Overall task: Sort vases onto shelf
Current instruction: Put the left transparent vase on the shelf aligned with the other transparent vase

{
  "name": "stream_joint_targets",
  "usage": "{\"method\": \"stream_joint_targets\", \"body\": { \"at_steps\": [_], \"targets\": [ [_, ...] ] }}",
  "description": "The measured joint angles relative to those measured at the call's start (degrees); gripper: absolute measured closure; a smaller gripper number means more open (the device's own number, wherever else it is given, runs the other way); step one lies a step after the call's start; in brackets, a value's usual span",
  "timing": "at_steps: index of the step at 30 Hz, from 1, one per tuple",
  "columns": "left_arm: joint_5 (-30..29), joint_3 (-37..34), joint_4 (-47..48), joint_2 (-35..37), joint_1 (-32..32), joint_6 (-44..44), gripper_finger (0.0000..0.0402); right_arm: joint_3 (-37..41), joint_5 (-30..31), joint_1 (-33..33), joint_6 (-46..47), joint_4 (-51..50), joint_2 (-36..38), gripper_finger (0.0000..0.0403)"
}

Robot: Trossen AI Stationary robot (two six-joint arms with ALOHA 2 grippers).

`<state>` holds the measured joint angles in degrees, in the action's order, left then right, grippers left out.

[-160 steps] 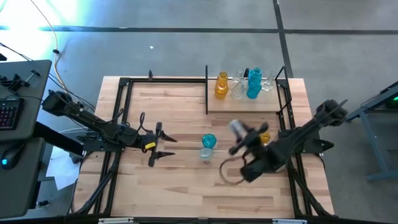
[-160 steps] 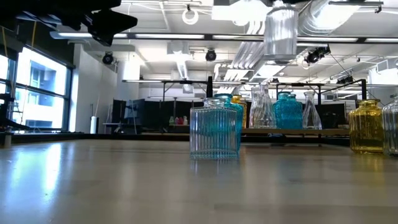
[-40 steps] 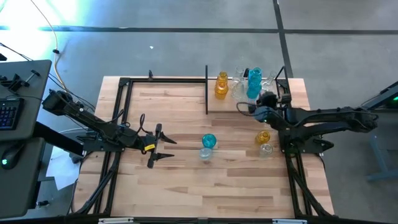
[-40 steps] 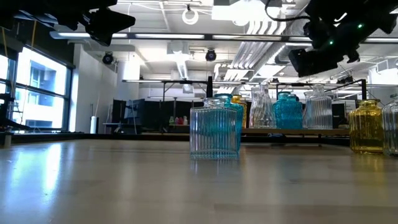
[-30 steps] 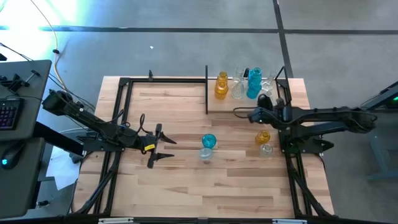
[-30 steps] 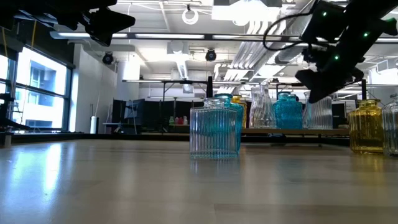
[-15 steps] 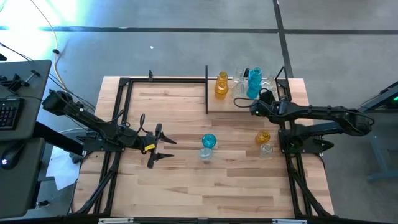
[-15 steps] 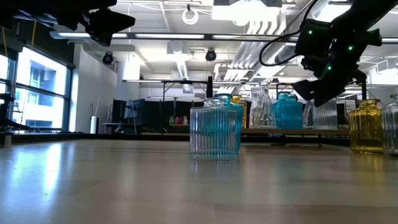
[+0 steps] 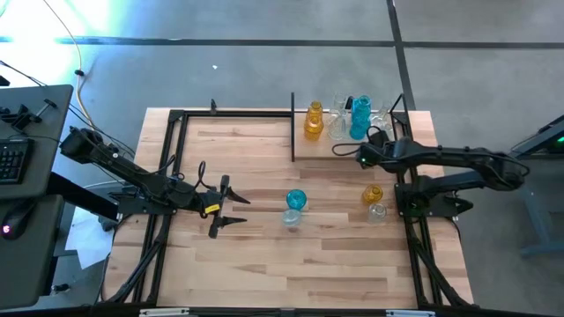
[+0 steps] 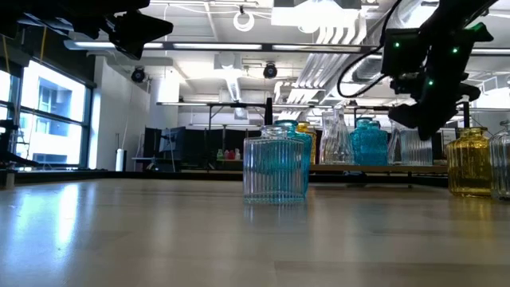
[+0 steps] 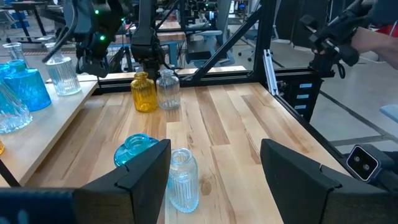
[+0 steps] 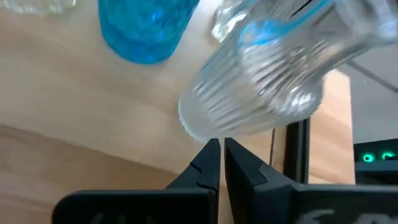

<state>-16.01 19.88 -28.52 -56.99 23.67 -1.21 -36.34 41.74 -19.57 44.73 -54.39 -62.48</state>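
The shelf (image 9: 322,148), a light board with a black frame, lies at the table's far right. On it stand an amber vase (image 9: 314,121), a clear one (image 9: 337,125), a teal one (image 9: 359,118) and a clear ribbed vase (image 9: 380,121) at the right end. My right gripper (image 9: 374,137) is shut, its tips at the ribbed vase's base (image 12: 205,130). On the tabletop stand a teal vase (image 9: 296,200), a clear one (image 9: 291,217), an amber one (image 9: 373,194) and another clear one (image 9: 377,211). My left gripper (image 9: 231,204) waits open at mid-left. My right gripper (image 12: 221,149) has its shut fingertips (image 12: 212,148) right at the lower edge of the clear ribbed vase (image 12: 261,93), which stands on the shelf. I cannot tell whether they touch it.
Black frame rails (image 9: 172,167) run along the table's left, far and right sides, and a black post (image 9: 293,128) marks the shelf's left end. The near half of the tabletop (image 9: 282,269) is bare wood. A keyboard desk (image 9: 22,132) stands beyond the left edge.
My right gripper has moved a long way, down and across to the shelf's right end, and is now beside the clear ribbed vase standing there. That vase has moved from the air onto the shelf; the other vases have kept their places.
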Motion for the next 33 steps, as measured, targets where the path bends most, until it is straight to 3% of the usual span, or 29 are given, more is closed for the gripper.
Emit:
{"method": "stream_joint_targets", "body": {
  "at_steps": [10,13,19,25,33],
  "targets": [
    [-1.0,0.0,1.3,0.0,-1.7,2.6,0.0170,0.0,-2.6,-0.8,-2.1,-0.7,-1.7,0.0399],
    [1.1,0.0,1.3,0.0,-4.9,2.3,0.0200,0.0,-2.8,-1.5,-2.7,-0.5,-1.7,0.0399],
    [8.5,-0.4,1.0,0.0,-11.6,2.3,0.0301,0.1,-2.6,-3.5,-5.0,1.3,-1.7,0.0399],
    [9.9,-0.4,-0.8,0.0,-16.3,2.1,0.0389,0.1,-1.5,-6.7,-7.7,5.1,-1.7,0.0399],
    [9.9,-0.4,-1.4,0.0,-18.4,1.9,0.0389,0.1,2.3,-9.2,-9.2,5.9,-1.7,0.0399]
  ]
}}
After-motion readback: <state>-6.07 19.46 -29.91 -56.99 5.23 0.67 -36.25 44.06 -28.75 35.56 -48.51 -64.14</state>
